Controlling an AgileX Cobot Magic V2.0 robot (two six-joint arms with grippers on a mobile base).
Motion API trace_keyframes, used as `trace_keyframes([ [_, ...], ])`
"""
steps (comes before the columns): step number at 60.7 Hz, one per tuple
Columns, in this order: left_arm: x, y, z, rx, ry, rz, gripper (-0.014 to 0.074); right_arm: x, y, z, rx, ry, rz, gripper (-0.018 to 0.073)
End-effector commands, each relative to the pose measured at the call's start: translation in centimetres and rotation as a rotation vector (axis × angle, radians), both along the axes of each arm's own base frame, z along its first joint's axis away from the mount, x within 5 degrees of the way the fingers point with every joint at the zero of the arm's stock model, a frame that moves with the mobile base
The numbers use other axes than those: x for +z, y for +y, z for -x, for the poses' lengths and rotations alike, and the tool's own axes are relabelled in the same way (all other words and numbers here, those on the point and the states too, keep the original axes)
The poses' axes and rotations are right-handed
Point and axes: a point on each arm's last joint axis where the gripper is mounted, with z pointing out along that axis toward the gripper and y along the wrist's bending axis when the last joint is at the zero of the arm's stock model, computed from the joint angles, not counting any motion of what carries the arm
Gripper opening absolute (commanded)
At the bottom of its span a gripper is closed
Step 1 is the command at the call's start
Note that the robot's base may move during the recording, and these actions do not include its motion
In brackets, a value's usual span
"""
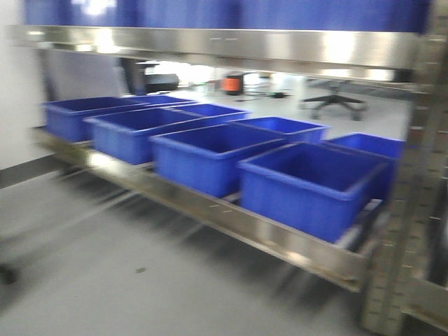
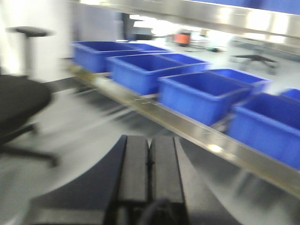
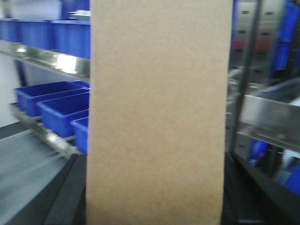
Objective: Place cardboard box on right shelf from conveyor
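Observation:
The cardboard box (image 3: pixel 157 112) is a plain tan slab that stands upright and fills the middle of the right wrist view. My right gripper (image 3: pixel 152 192) is shut on it, with a dark finger (image 3: pixel 70 197) showing at each side of its lower part. Behind the box to the right is a shiny steel tier of the right shelf (image 3: pixel 269 119) on perforated uprights. My left gripper (image 2: pixel 149 145) is shut with its pads pressed together and nothing between them; it hangs over the grey floor. The conveyor is out of view.
A long steel rack lip (image 1: pixel 210 206) carries a row of several blue bins (image 1: pixel 308 185), with another steel tier (image 1: pixel 231 45) above. The bins also show in the left wrist view (image 2: pixel 201 93). A black office chair (image 2: pixel 18 101) stands at left. All views are motion-blurred.

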Motion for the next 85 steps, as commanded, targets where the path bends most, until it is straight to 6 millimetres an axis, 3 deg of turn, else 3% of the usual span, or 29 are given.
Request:
trace_keyframes([
  [1, 0.89, 0.07, 0.08, 0.008, -0.093, 0.009, -0.0119, 1.97, -0.16, 0.16, -0.017, -0.132, 0.0, 0.0055],
  [85, 0.89, 0.07, 0.08, 0.008, -0.093, 0.009, -0.0119, 1.97, -0.16, 0.16, -0.017, -0.132, 0.0, 0.0055],
])
